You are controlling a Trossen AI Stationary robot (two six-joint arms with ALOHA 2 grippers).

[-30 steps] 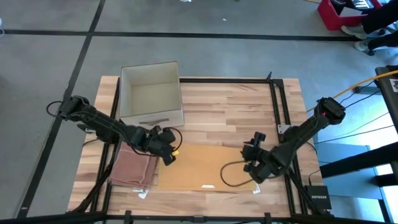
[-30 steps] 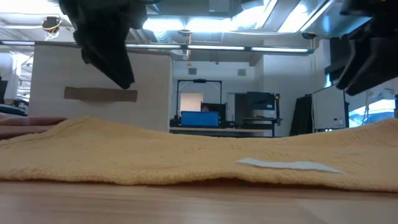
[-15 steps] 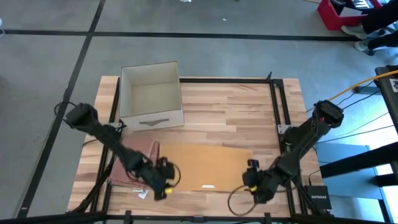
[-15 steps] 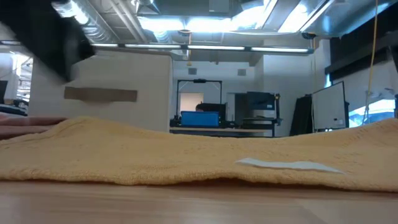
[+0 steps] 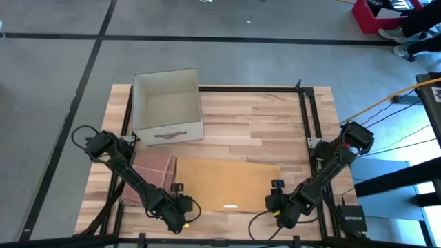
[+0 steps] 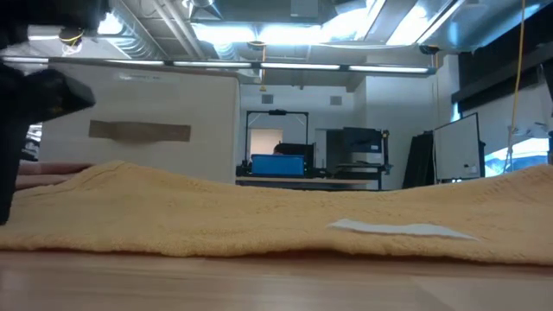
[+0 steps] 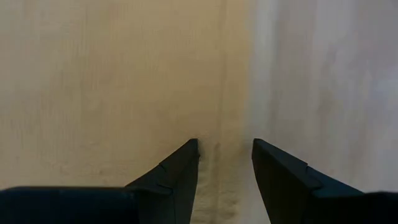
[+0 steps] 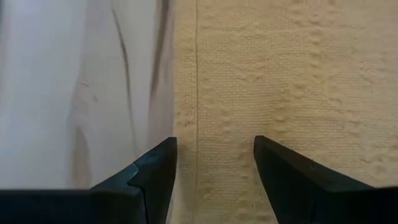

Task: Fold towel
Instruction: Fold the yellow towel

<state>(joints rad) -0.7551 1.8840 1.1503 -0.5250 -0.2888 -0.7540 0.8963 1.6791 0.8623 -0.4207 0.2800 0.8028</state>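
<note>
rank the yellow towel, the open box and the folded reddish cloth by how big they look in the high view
1. yellow towel, spread flat, covers the most area.
2. open box, somewhat smaller; it stands taller, so nearness to the overhead camera may enlarge it slightly.
3. folded reddish cloth, clearly smallest, partly hidden under the left arm.

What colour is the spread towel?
Yellow-tan, towel; clearest in the high view.

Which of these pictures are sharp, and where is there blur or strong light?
High view: even light, sharp on the yellow towel. Low view: ceiling lamps glare; a dark blurred arm at the picture's left edge. Left wrist view: washed out, the towel's weave soft. Right wrist view: weave crisp, the open right gripper over its edge.
</note>
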